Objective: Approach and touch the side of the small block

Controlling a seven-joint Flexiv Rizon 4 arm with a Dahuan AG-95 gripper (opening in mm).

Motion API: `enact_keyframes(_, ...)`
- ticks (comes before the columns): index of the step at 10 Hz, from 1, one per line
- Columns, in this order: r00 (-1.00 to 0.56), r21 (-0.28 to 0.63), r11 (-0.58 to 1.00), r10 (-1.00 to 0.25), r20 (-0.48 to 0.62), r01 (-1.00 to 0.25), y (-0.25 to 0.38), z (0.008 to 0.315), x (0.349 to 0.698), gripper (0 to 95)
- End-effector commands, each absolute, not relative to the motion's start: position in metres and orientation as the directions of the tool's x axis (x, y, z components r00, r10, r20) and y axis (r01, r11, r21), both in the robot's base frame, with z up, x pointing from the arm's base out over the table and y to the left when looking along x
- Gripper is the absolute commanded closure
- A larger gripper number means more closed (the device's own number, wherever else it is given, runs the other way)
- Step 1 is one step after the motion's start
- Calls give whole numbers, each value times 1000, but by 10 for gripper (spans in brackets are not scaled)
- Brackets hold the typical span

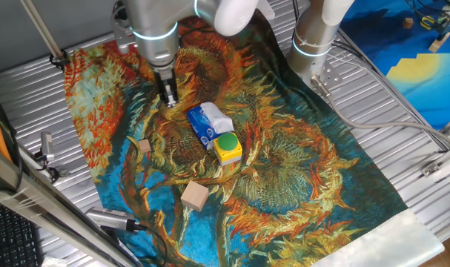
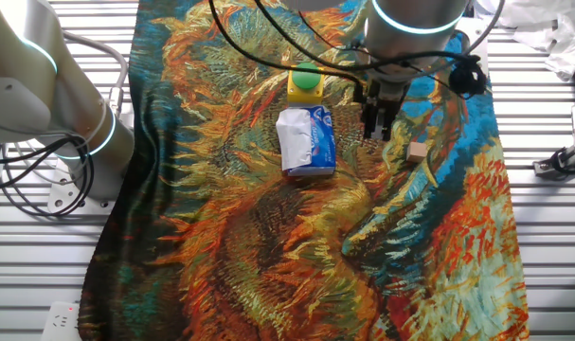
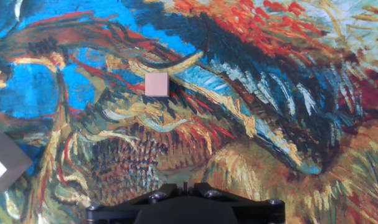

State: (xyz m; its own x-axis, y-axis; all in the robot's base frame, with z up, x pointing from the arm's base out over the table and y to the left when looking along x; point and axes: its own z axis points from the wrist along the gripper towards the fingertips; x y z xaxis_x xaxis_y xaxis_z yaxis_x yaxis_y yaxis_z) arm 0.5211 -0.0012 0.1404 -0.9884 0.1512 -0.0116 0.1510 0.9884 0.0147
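The small block [image 1: 144,146] is a tiny light-brown cube on the painted cloth, left of the middle. It also shows in the other fixed view [image 2: 418,152] and in the hand view [image 3: 157,84], upper left of centre. My gripper [image 1: 169,97] hangs above the cloth, behind and to the right of the block, apart from it. Its fingers point down and look pressed together, holding nothing. In the other fixed view the gripper [image 2: 377,128] is just left of the block. In the hand view only the gripper's [image 3: 184,185] dark jaw tips show at the bottom edge, closed.
A larger tan block [image 1: 195,196] lies near the cloth's front. A blue-white packet [image 1: 207,122] and a yellow box with a green round top [image 1: 227,147] lie mid-cloth. A second arm's base [image 1: 317,30] stands behind. Metal slats surround the cloth [image 1: 299,178].
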Motion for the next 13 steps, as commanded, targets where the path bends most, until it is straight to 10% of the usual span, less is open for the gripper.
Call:
enact_keyframes(1, -988, 14, 988, 154, -8, 154, -3, 142, 534, 950)
enact_keyframes(13, -988, 18, 988, 151, 2, 151, -32, 143, 592, 950)
